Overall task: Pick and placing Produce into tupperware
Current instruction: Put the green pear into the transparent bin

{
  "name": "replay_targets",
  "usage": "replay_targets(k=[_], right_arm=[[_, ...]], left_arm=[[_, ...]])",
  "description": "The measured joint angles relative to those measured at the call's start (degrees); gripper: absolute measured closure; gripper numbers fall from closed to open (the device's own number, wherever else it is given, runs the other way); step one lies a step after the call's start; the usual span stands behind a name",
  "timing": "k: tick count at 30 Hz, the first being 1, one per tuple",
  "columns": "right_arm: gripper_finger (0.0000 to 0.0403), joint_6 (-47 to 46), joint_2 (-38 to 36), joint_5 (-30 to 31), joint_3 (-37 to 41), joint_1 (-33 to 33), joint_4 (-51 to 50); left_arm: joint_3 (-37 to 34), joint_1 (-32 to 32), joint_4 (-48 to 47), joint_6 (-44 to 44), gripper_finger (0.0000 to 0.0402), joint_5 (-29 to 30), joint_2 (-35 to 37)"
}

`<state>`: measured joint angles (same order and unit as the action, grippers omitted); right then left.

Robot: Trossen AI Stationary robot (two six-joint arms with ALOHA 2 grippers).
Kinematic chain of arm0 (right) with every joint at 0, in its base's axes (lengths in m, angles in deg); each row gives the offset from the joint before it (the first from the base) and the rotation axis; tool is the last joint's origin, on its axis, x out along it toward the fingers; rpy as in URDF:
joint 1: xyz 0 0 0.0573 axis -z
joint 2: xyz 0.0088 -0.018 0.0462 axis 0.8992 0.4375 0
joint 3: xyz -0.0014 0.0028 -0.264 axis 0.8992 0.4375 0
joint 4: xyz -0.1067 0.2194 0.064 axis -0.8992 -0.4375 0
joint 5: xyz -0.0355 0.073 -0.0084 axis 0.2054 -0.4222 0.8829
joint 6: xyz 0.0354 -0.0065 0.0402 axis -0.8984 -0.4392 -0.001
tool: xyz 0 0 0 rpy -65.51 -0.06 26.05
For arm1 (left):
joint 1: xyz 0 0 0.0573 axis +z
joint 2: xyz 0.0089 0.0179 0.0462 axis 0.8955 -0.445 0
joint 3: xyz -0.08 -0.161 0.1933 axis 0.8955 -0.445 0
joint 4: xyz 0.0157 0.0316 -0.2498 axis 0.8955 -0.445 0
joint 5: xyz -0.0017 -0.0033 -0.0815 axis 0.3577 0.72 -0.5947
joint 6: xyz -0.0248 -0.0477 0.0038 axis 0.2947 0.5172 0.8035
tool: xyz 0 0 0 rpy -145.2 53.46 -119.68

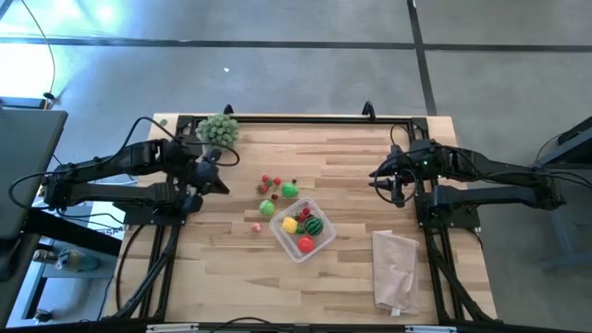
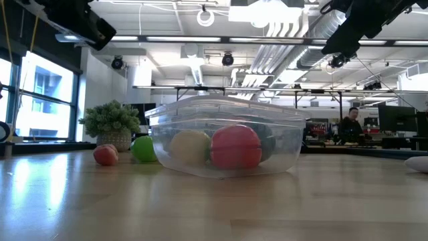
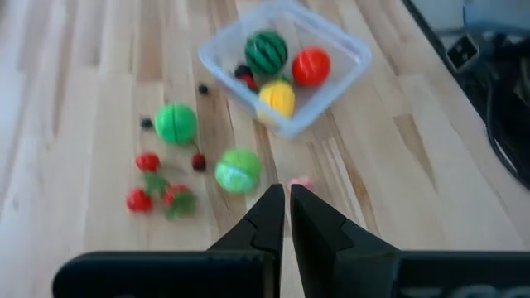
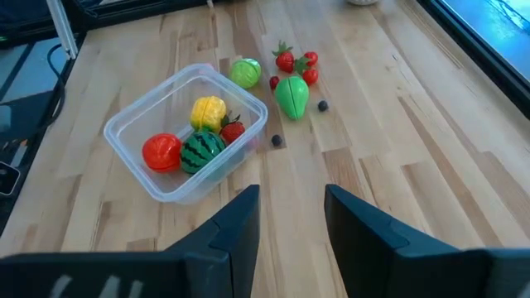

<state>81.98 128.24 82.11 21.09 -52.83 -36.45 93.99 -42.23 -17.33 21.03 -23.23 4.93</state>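
Centrally, the tupperware (image 1: 302,229) holds a watermelon ball (image 1: 314,225), yellow and red produce; more produce (image 1: 277,188) lies just beyond its far-left corner. Left fingers (image 1: 225,184) pressed together, right fingers (image 1: 376,177) spread and empty, both well apart over bare surface (image 1: 342,162).

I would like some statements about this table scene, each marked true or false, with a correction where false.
1. The striped watermelon ball lies inside the tupperware. True.
2. The tupperware holds no yellow piece. False: a yellow piece lies in it.
3. The left claw is shut and holds nothing. True.
4. The right claw grips a red fruit. False: its fingers stand apart with nothing between them.
5. Two green pieces lie on the table outside the tupperware. True.
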Motion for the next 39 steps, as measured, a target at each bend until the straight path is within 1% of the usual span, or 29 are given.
replay_targets(k=[3,6,9,11,14,18,21,23,25,29,35,39], right_arm=[[0.0274,0.0,0.0,0.0,0.0,0.0,0.0],[0.0274,0.0,0.0,0.0,0.0,0.0,0.0],[0.0274,0.0,0.0,0.0,0.0,0.0,0.0],[0.0274,0.0,0.0,0.0,0.0,0.0,0.0],[0.0274,0.0,0.0,0.0,0.0,0.0,0.0],[0.0274,0.0,0.0,-0.1,0.0,0.0,0.0],[0.0274,0.0,0.0,-0.2,0.0,0.0,0.0],[0.0274,0.0,0.0,-0.2,0.0,0.0,0.0],[0.0274,0.0,0.0,-0.2,0.0,0.0,0.0],[0.0274,0.0,0.0,-0.2,0.0,0.0,0.0],[0.0274,0.0,0.0,-0.1,0.0,0.0,0.0],[0.0274,0.0,0.0,0.0,0.0,0.0,0.0]], left_arm=[[0.0,0.0,5.7,2.4,0.0387,-0.6,0.0],[0.0,0.0,13.0,10.0,0.0387,-2.4,-0.4],[0.0,0.0,19.1,16.7,0.0387,-2.0,-0.4],[0.0,0.0,22.0,19.2,0.0387,-1.5,-0.6],[0.0,0.0,24.9,19.7,0.0387,-1.3,-0.6],[0.0,0.0,29.2,19.7,0.0387,1.3,-0.9],[0.0,0.0,32.1,19.9,0.0387,2.0,-2.7],[1.2,0.0,31.3,19.5,0.0387,2.0,-5.6],[3.7,0.0,29.1,17.2,0.0387,3.2,-9.7],[11.9,0.1,23.2,12.2,0.0387,6.5,-19.6],[24.5,0.0,11.0,2.2,0.0387,12.3,-35.3],[30.6,0.0,4.0,0.1,0.0387,14.9,-45.4]])
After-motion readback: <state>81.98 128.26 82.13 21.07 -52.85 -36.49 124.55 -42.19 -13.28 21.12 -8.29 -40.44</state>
